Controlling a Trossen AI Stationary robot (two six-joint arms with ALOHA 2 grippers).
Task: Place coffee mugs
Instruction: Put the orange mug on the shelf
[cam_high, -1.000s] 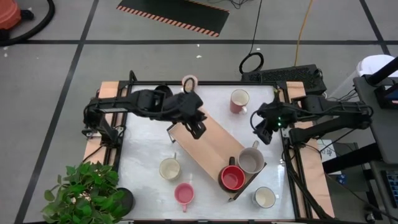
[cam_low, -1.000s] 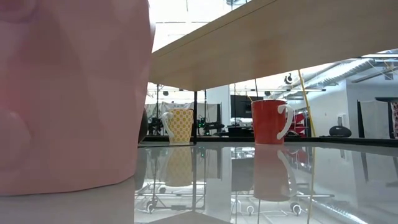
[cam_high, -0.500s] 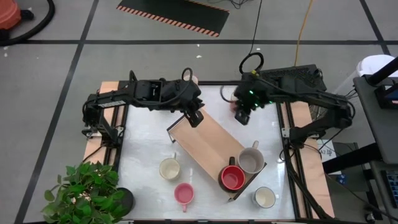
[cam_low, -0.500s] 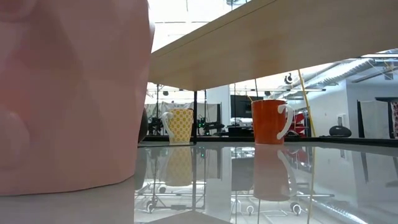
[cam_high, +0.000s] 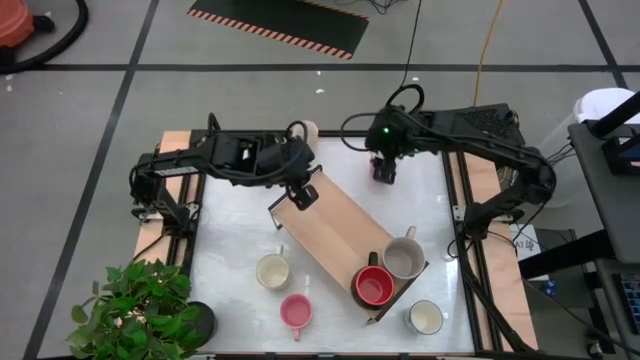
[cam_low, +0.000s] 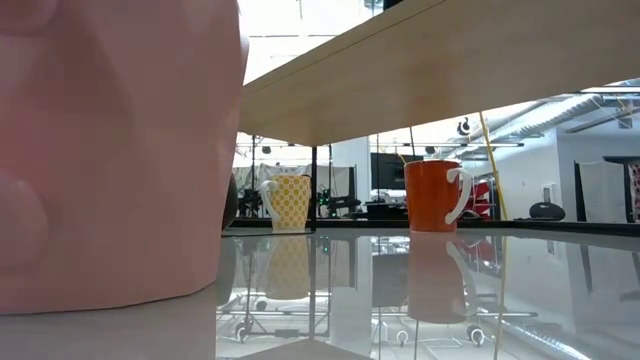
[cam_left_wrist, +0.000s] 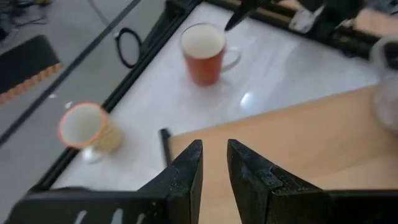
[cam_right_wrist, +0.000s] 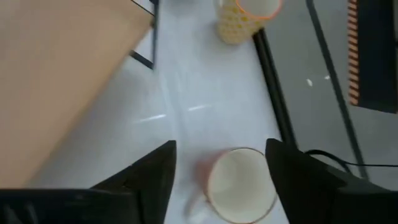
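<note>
While two mugs already sit on the wooden tray (cam_high: 345, 232), the job looks under halfway done. On the tray's near end: the red mug (cam_high: 373, 287) and the grey mug (cam_high: 403, 258), side by side and touching or nearly so. The rest of the tray surface is bare.

Still off the tray, as far as I can see:
- cream mug (cam_high: 272, 270), beside the tray's long edge, plant side
- pink mug (cam_high: 296, 311), just past the cream one, farther from the tray
- white mug (cam_high: 426, 317), off the tray's near end, next to the red mug
- orange-pink mug (cam_right_wrist: 239, 186) near the tray's far end, on the right arm's side
- patterned mug (cam_left_wrist: 86, 129) at the table edge beyond the tray's far corner

The black mug is only partly visible, behind the pink mug's edge in the low view.

Right gripper (cam_right_wrist: 219, 163): over the orange-pink mug, jaws about half open and well above the rim, nothing gripped. My guess is this is the next pick; it needs to drop and close.

Left gripper (cam_left_wrist: 213, 163): over the tray's far corner, jaws nearly closed with a narrow gap, empty, touching nothing. The patterned mug is close by, probably its next target.
</note>
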